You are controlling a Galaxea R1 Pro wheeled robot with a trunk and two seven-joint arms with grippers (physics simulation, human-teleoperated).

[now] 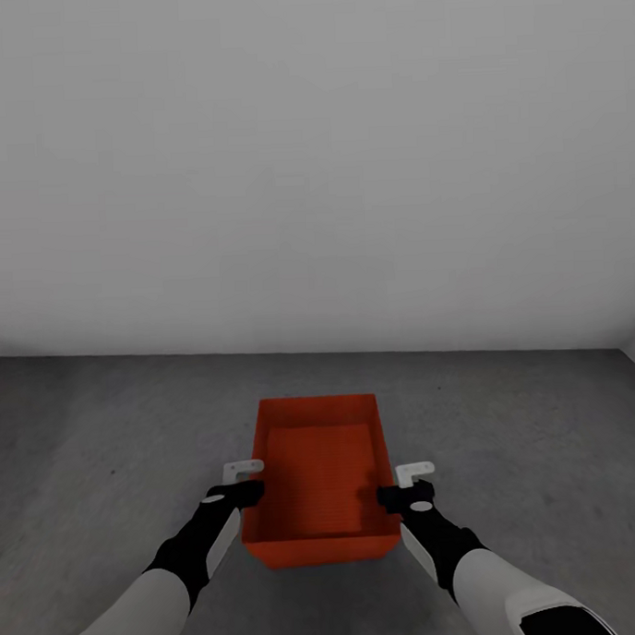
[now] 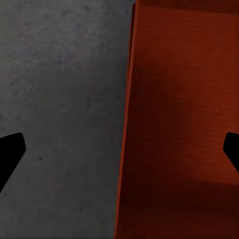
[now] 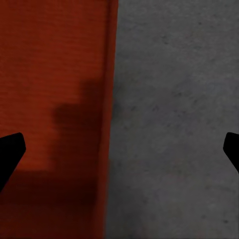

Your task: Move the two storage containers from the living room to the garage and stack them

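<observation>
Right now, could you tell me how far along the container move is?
Done, it seems: one storage container is in the garage, over the grey concrete floor by the white wall. In hand: the left gripper and right gripper sit at its side walls, fingers spread wide astride each wall in the wrist views; whether it rests on the floor is unclear. Left: a second container on top.

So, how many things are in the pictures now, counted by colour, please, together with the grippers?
Red-orange: 1, the storage container standing on the grey concrete floor.
Black: 2, the left gripper and the right gripper, each with its fingers spread over a side wall of the container.
Total: 3.
</observation>
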